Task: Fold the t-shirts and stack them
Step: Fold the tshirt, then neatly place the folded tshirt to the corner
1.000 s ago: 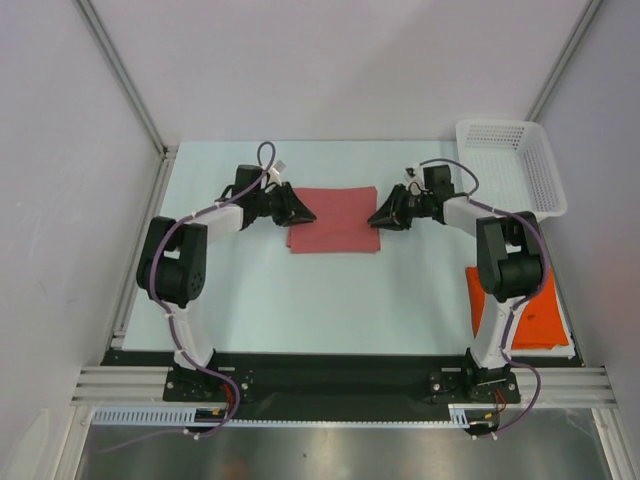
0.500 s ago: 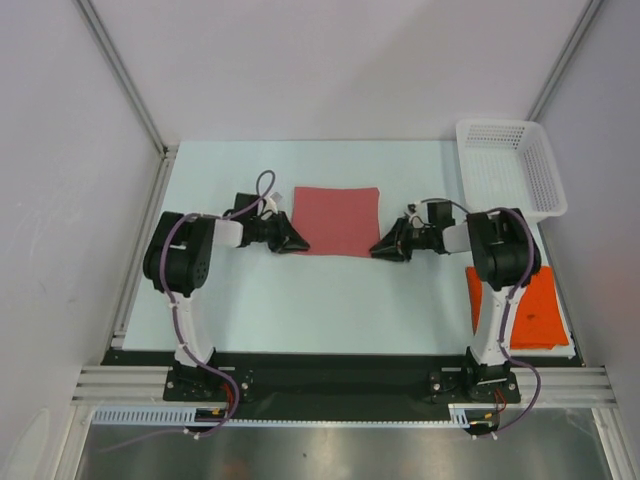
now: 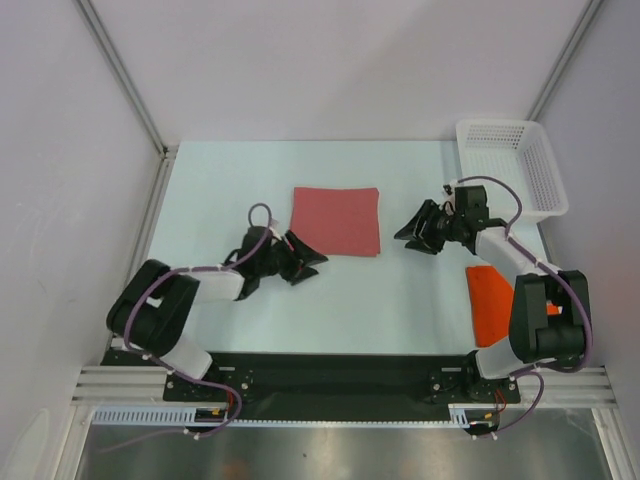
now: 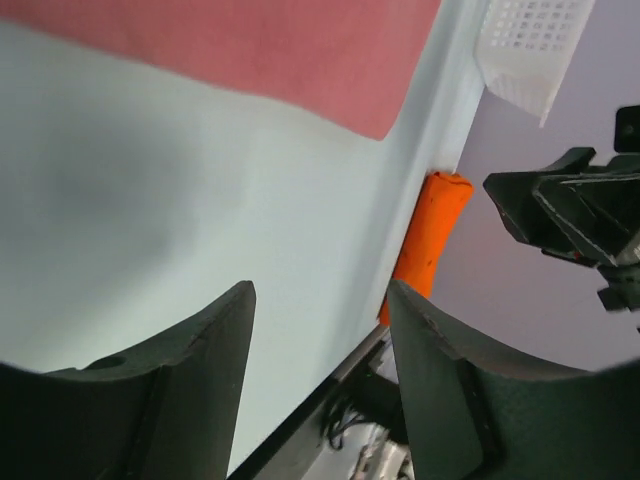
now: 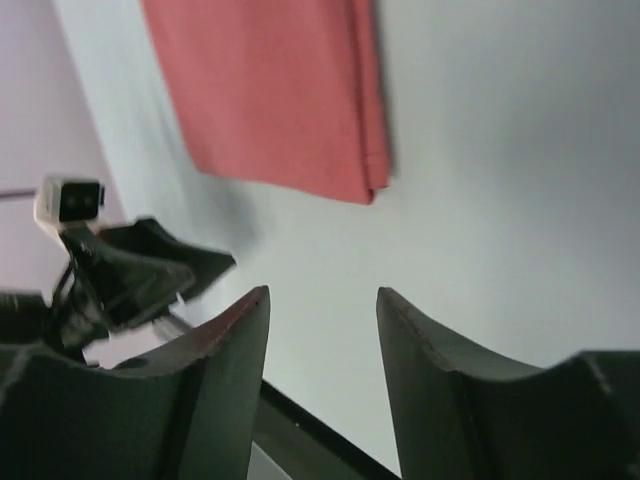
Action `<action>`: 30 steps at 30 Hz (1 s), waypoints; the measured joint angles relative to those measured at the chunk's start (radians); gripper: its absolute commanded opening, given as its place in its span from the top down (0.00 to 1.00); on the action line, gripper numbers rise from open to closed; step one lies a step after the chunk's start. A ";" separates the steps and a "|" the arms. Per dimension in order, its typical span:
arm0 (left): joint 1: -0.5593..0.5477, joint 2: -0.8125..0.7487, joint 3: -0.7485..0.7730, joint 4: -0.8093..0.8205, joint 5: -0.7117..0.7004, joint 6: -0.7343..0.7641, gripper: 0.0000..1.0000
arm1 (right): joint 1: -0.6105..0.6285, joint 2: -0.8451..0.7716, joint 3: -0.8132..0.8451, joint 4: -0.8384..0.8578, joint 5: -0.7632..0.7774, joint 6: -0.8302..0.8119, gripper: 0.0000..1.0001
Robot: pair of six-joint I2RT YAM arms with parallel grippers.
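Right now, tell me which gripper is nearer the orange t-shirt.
Right. The right gripper hangs just behind and left of the orange t-shirt; the left gripper is far off to its left.

Bright, even light from above the table (image 3: 400, 290), top view sharp to my eye, soft grey shadow on the table in my left wrist view, both wrist views softer, fingers (image 4: 190, 400) blurred up close
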 measured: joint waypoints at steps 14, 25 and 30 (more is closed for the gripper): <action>-0.402 0.286 0.248 -0.045 -0.552 -0.683 0.45 | 0.031 -0.158 0.055 -0.165 0.461 -0.042 0.36; -0.448 0.496 0.542 -0.199 -0.711 -0.830 0.50 | 0.032 -0.198 0.055 -0.194 0.525 -0.101 0.34; -0.455 0.527 0.584 -0.240 -0.730 -0.848 0.77 | 0.032 -0.184 0.059 -0.193 0.512 -0.143 0.30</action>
